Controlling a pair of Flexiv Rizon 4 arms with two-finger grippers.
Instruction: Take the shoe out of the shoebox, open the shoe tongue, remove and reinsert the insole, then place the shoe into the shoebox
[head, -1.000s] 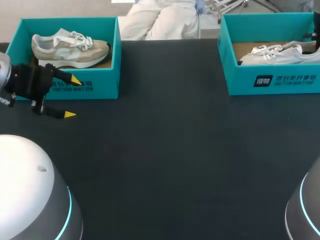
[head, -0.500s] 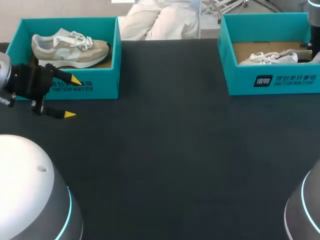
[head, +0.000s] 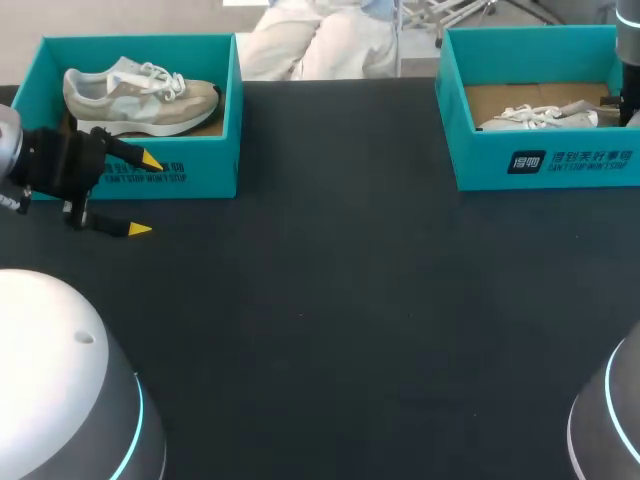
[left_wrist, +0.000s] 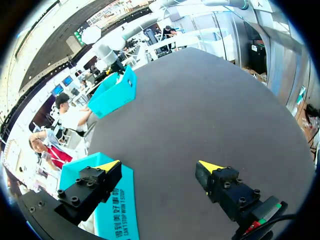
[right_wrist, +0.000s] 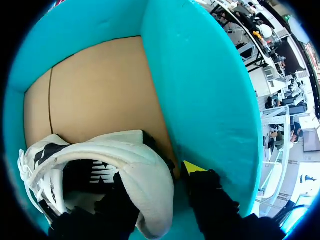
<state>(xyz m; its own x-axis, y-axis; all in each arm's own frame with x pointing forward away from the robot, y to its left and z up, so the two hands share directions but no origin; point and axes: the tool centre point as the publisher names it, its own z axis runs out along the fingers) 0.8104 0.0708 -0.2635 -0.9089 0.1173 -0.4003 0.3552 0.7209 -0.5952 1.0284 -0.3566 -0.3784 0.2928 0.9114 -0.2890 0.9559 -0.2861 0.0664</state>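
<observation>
A white shoe (head: 540, 115) stands upright in the teal shoebox (head: 560, 160) at the back right. My right arm (head: 628, 70) comes down at that box's right end. In the right wrist view the shoe (right_wrist: 130, 160) has its heel collar between the fingers of my right gripper (right_wrist: 155, 185). One yellow fingertip (right_wrist: 190, 167) stands just off the heel by the box wall (right_wrist: 200, 90), and the other finger is hidden inside the shoe. My left gripper (head: 145, 195) hangs open with nothing in it, before the left shoebox (head: 200, 175).
The left shoebox holds a beige and grey shoe (head: 140, 95). In the left wrist view that box (left_wrist: 117, 210) lies under one finger of my left gripper (left_wrist: 160, 166), and the right box (left_wrist: 114, 92) is far across the dark table (head: 340, 300).
The white shoe, earlier tilted up over the rim, has come down into the right box. The right gripper's fingers have parted. The left arm has not moved.
</observation>
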